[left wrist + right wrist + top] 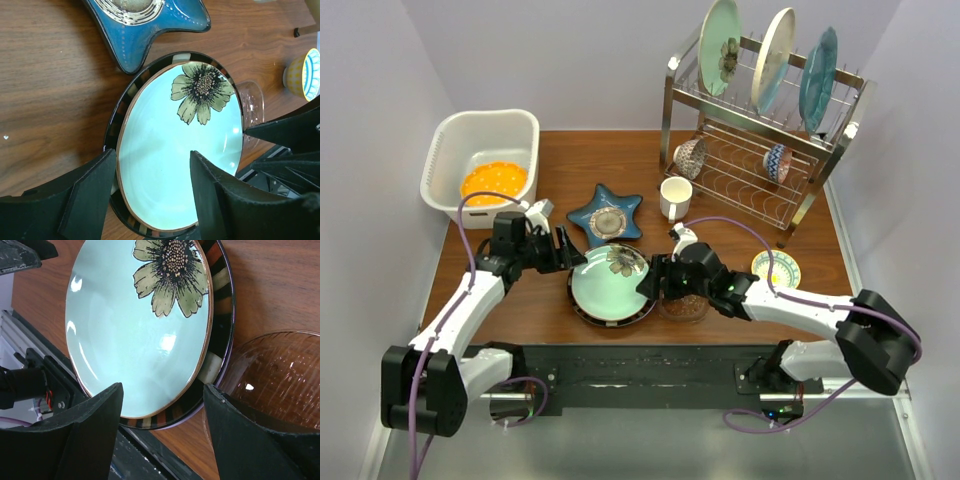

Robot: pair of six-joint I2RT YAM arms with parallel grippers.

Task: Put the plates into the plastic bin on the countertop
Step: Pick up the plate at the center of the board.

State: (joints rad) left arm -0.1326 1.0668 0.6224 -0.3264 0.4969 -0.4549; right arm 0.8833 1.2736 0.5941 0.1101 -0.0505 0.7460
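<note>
Left gripper (563, 252) and right gripper (648, 280) both hang open over the green flower plate (605, 288). I'd hook only its rim, not the black-rimmed plate (112, 135) underneath.

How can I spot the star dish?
Look at the middle of the brown countertop, between the white bin on the left and the wire rack on the right. The star dish lies flat behind the green flower plate, beside a white mug. It alone has five points; its neighbours are round.
</note>
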